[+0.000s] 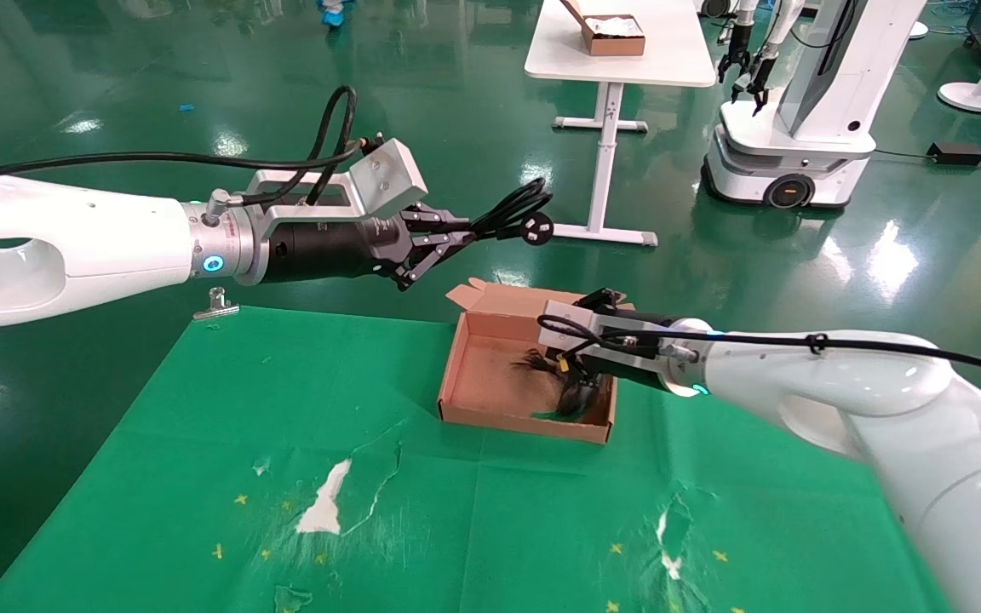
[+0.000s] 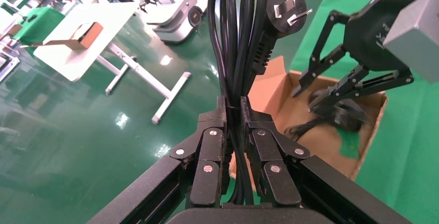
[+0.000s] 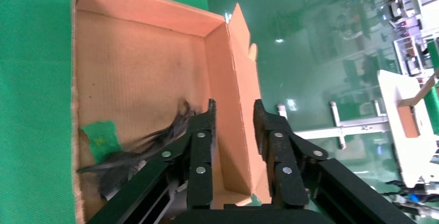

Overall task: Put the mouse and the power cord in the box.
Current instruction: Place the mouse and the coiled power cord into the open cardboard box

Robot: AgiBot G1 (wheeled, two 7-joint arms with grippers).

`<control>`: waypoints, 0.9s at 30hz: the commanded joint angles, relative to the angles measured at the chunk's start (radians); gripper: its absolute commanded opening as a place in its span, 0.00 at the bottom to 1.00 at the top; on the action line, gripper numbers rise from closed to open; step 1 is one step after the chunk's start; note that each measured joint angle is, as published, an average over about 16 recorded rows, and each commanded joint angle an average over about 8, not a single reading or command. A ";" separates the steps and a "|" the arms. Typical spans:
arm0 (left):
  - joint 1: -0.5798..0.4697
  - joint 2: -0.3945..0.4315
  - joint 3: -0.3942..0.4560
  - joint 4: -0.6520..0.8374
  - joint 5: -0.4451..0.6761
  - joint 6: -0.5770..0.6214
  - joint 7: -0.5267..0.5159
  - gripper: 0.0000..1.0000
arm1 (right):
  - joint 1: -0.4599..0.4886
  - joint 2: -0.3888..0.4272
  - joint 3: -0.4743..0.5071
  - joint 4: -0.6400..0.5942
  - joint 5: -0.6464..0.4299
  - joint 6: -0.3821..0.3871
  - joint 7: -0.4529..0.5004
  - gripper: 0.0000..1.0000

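The box (image 1: 490, 375) sits open on the green-covered desk (image 1: 201, 443), near the desk's far edge, flaps up at its far side. Brown cardboard, shallow; a green patch (image 3: 101, 136) shows on its floor near one corner.

Left arm reaches in from the robot's left, held high, beyond the desk's far edge and left of the box. Left pincer (image 1: 448, 238) is clamped on the power cord (image 1: 512, 213): in the left wrist view several glossy black strands run between the two fingers (image 2: 264, 151), pressed tight together. The loops stick out past the fingertips, and a chunky black plug (image 2: 287, 9) with three silver prongs sits at the outer end. The cord hangs in the air, clear of the box.

Right arm comes in from the robot's right, low. Right pincer (image 1: 580, 370) is over the box at its right wall. In the right wrist view its fingers (image 3: 199, 146) stand apart with nothing between them, one over the box floor, the other over the box wall.

The mouse (image 3: 116, 164) lies inside the box, a dark blurred shape on the floor beside the green patch, just under the right pincer. Its thin cable trails across the cardboard; detail is too smeared to trace.

A second white desk (image 1: 627, 42) with a smaller carton (image 1: 610, 34) stands far behind, next to another robot (image 1: 797, 111).
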 commanded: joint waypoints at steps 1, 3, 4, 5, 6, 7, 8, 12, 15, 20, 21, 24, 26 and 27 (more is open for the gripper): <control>0.001 0.000 0.003 0.001 0.004 0.001 0.000 0.00 | -0.008 0.000 -0.003 0.003 0.016 -0.004 0.009 1.00; 0.004 0.001 0.006 0.001 0.009 0.005 0.000 0.00 | -0.001 0.005 -0.004 -0.003 0.027 -0.013 0.011 1.00; 0.007 0.002 0.008 0.001 0.011 0.006 -0.001 0.00 | 0.005 0.009 -0.004 -0.007 0.032 -0.020 0.010 1.00; 0.010 0.005 0.010 0.001 0.014 0.007 -0.001 0.00 | 0.014 0.015 -0.004 -0.011 0.036 -0.029 0.008 1.00; 0.014 0.008 0.012 0.000 0.017 0.007 -0.001 0.00 | 0.024 0.021 -0.004 -0.016 0.039 -0.041 0.005 1.00; 0.019 0.012 0.015 -0.001 0.021 0.006 -0.001 0.00 | 0.036 0.031 -0.003 -0.020 0.041 -0.055 0.002 1.00; 0.026 0.017 0.018 -0.004 0.025 0.004 -0.001 0.00 | 0.050 0.042 -0.003 -0.025 0.044 -0.074 -0.003 1.00; 0.073 0.037 0.036 -0.043 0.045 -0.017 -0.007 0.00 | 0.113 0.107 -0.001 -0.034 0.051 -0.198 -0.029 1.00; 0.125 0.047 0.058 -0.102 0.056 -0.049 -0.024 0.00 | 0.164 0.167 -0.002 -0.038 0.051 -0.309 -0.050 1.00; 0.207 0.053 0.110 -0.228 0.045 -0.108 -0.097 0.00 | 0.253 0.240 -0.015 -0.052 0.031 -0.413 -0.084 1.00; 0.219 0.053 0.123 -0.253 0.038 -0.115 -0.117 0.00 | 0.270 0.249 -0.017 -0.056 0.026 -0.420 -0.090 1.00; 0.248 0.052 0.167 -0.317 0.011 -0.124 -0.181 0.00 | 0.313 0.270 -0.022 -0.066 0.015 -0.436 -0.101 1.00; 0.263 0.051 0.199 -0.351 -0.005 -0.128 -0.222 0.00 | 0.335 0.282 -0.024 -0.073 0.012 -0.445 -0.106 1.00; 0.270 0.051 0.215 -0.366 -0.014 -0.132 -0.244 0.00 | 0.345 0.287 -0.024 -0.076 0.011 -0.450 -0.108 1.00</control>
